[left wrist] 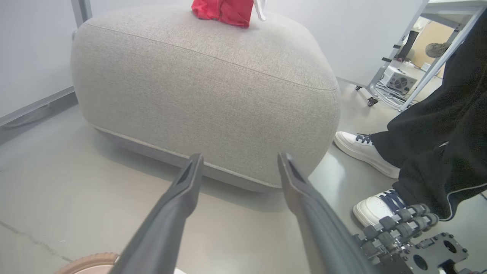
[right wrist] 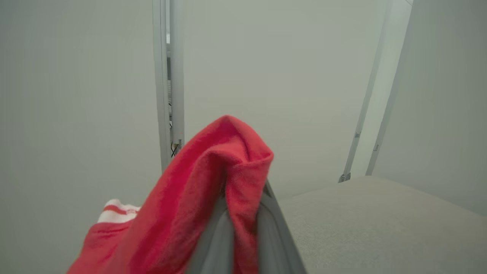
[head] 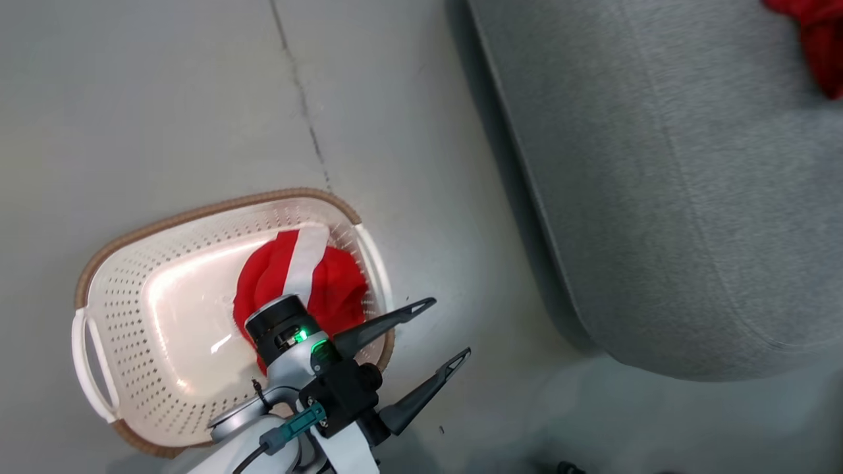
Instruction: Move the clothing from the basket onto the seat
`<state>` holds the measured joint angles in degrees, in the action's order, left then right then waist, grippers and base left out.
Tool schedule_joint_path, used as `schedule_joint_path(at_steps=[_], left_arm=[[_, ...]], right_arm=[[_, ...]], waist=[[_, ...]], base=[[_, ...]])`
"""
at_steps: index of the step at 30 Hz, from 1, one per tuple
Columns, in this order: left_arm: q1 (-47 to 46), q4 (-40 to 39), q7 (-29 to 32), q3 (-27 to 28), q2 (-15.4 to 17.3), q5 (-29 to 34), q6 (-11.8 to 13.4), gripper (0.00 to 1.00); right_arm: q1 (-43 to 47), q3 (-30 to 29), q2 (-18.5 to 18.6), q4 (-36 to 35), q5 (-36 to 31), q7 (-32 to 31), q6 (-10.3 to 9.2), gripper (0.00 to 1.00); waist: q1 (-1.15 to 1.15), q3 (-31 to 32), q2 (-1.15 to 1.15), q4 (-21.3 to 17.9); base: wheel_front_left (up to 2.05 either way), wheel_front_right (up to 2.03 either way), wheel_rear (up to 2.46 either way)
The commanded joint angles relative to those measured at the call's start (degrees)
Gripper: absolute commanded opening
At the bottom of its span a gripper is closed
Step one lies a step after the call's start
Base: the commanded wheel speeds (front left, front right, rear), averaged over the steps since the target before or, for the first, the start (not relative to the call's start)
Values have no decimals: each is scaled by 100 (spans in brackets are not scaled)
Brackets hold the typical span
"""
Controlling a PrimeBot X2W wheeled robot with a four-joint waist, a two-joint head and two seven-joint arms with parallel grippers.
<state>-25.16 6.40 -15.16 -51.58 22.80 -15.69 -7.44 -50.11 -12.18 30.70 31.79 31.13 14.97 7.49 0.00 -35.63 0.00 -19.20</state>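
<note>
Red garment (head: 332, 286) lies bunched in the basket (head: 125, 296), second garment (left wrist: 224, 9) atop the grey seat (head: 658, 197).

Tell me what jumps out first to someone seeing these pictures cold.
The eye goes first to the red garment with a white band lying in the cream basket at the lower left of the head view, with the open left gripper at the basket's right end. A second red garment is pinched in the right gripper above the grey seat. A person's white shoes stand on the floor beside the seat.
</note>
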Motion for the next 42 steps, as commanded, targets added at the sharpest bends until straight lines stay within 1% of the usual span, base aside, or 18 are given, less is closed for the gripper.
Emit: schedule_joint_path(at_steps=[1,5,10,18,22,23,24,28,31,36,40,42], left_arm=[[-123,-42,-8,25,22,-22,-4,100],[-208,-144,-8,39,17,-62,-4,100],[-369,-217,-8,-39,120,-105,-4,100],[-414,-249,-8,127,67,-48,-4,100],[-364,-263,-8,218,17,-26,-4,100],[-350,-267,-8,251,1,-15,-4,100],[-341,-270,-8,281,-17,-7,-4,100],[-303,-257,-8,298,-70,-15,-4,100],[-278,-206,-8,244,-97,-12,-4,100],[-267,-47,-8,110,-153,-47,-4,100],[-213,35,-8,72,-314,-102,-4,100],[-188,64,-8,91,-397,-110,-4,100]], right_arm=[[-128,-9,64,164,-26,25,1,0],[-416,14,173,939,-78,26,1,0],[-764,421,287,1802,-282,26,1,0],[-1086,990,40,2601,-222,24,1,0],[-1132,1139,-28,2887,-58,24,1,0],[-1156,1174,12,2925,-70,25,1,16],[-1179,1185,41,2947,-70,24,1,100],[-1209,1242,71,2989,-33,24,1,100],[-1162,1267,81,2871,-16,24,1,100],[-957,1402,198,2698,-134,25,1,100],[-729,1502,310,2482,-211,25,1,100],[-622,1583,362,2263,-224,25,1,100]], waist=[[0,-201,0,197],[0,-400,0,364],[0,-607,0,549],[0,-790,0,727],[0,-799,0,760],[0,-795,0,763],[0,-786,0,764],[0,-677,0,728],[0,-542,0,677],[0,-281,0,629],[0,55,0,595],[0,244,0,582]], base=[[0,0,0],[0,0,0],[0,0,0],[0,0,0],[0,0,0],[0,0,0],[0,0,0],[0,0,0],[0,0,0],[0,0,0],[0,0,0],[0,0,0]])
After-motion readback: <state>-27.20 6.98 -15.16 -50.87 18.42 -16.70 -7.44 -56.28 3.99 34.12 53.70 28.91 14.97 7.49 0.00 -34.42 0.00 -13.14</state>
